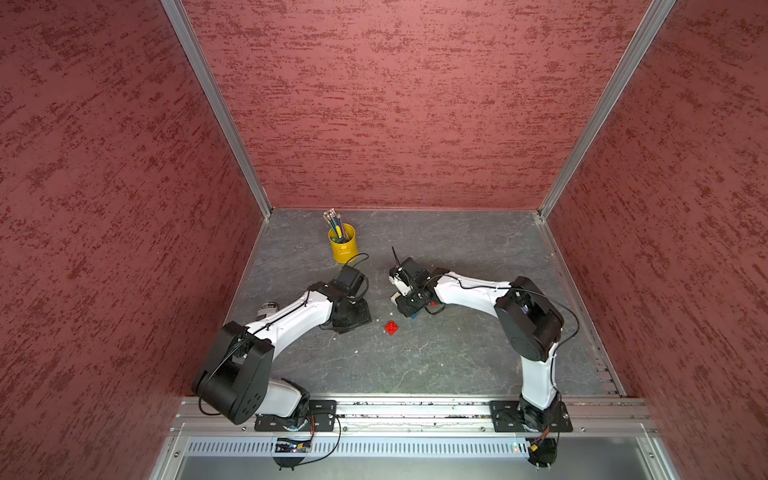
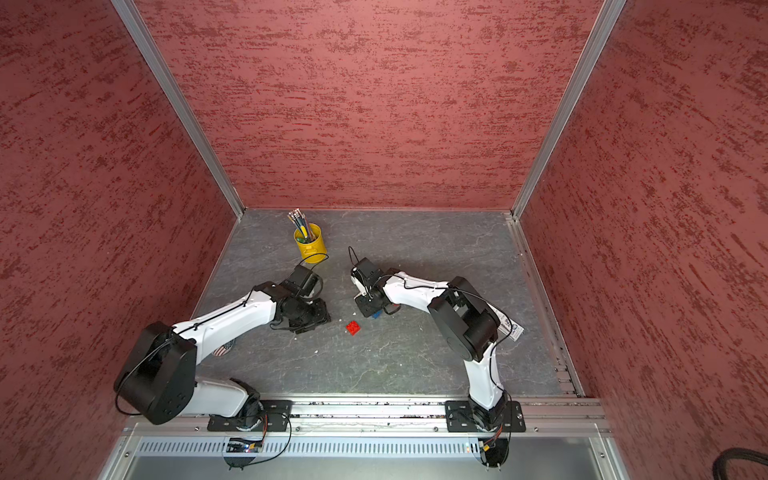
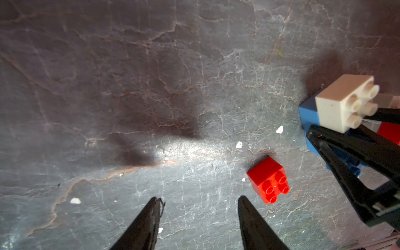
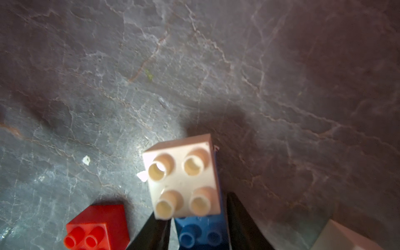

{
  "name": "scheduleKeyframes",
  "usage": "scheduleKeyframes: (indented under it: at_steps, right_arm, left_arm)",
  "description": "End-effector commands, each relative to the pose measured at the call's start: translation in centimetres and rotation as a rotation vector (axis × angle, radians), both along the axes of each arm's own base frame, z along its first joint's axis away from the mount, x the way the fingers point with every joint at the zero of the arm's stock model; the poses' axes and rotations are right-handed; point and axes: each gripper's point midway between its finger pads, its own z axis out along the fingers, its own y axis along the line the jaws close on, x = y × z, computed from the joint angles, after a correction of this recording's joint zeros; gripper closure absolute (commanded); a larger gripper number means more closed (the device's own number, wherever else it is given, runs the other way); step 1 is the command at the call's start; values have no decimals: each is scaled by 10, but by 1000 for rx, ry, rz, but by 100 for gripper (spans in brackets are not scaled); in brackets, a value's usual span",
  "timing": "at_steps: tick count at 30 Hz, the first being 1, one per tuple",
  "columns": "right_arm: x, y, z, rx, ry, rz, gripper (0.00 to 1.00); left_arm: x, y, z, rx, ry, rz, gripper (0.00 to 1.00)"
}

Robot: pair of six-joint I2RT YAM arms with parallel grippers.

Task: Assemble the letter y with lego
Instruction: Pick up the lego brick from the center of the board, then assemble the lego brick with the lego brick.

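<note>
our right gripper (image 4: pixel 194 207) clamps a blue plastic brick (image 4: pixel 201 233) capped by a white studded brick (image 4: pixel 184 179); red brick (image 4: pixel 97 227) beside; left gripper (image 3: pixel 199 198) gapes empty

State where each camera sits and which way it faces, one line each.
Top views: high above the base rail, looking down on the table; left arm and right arm show whole.
Left wrist: on the left arm, looking down past the open left pincer at the red brick.
Right wrist: on the right arm, looking down past the right pincer at the white brick atop the blue brick.
Shared: both wrist views show the white brick and blue brick.
</note>
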Motion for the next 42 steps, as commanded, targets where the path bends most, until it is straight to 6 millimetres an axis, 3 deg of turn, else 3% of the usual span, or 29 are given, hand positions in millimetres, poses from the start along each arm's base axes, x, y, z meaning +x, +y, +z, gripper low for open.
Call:
scheduleKeyframes:
  at_steps: [1,8,16,21,33,42]
  right_arm:
    - [3,3,0,-27,-19,9,61]
    - [2,4,12,-25,-41,10,66]
    - [-9,12,53,42,-69,9,67]
    - [-25,23,67,84,-65,19,68]
    - [-58,54,53,82,-36,62,68]
    - [-64,49,34,29,-31,68,69]
  left_arm:
    - [-2,0,-6,4,5,-11,41]
    - [-4,1,-6,4,3,-12,41]
    - [-9,-7,6,-113,-34,-30,41]
    - [-21,2,4,-133,-26,-2,41]
    - [-27,6,4,-148,-25,6,40]
    - [-30,5,1,-160,-22,7,40]
